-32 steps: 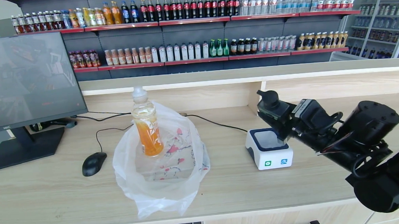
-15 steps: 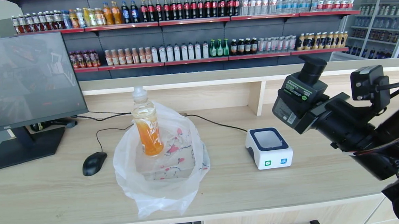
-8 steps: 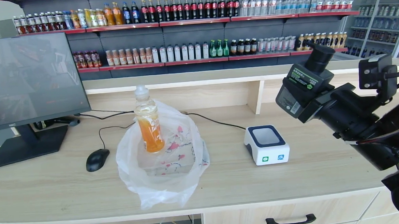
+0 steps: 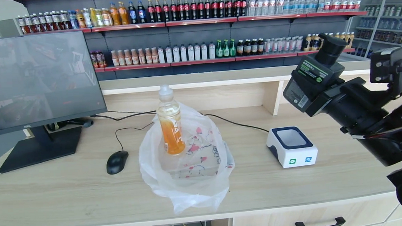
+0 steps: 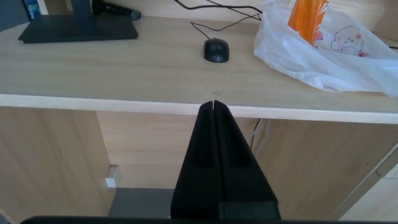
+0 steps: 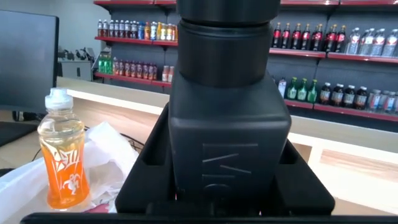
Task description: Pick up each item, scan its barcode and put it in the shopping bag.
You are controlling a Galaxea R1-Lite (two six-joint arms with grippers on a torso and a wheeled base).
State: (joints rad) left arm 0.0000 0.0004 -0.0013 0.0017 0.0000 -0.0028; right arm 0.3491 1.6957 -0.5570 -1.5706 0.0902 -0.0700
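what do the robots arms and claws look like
All matte black. The left claw has two flat fingers tapering to a narrow tip. The right claw has flat fingers too; the right arm has thick rounded joints, looping black cables, a thin red wire and a boxy wrist camera.

Head downward; wrists close; counter point(image 4: 71, 192) shared

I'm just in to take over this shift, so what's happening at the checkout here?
The robot's right hand holds a dark bottle with a black cap, raised in the air above and to the right of the scanner on the counter. An orange drink bottle already stands upright in the open shopping bag. The left hand is shut and empty, low in front of the counter's edge.
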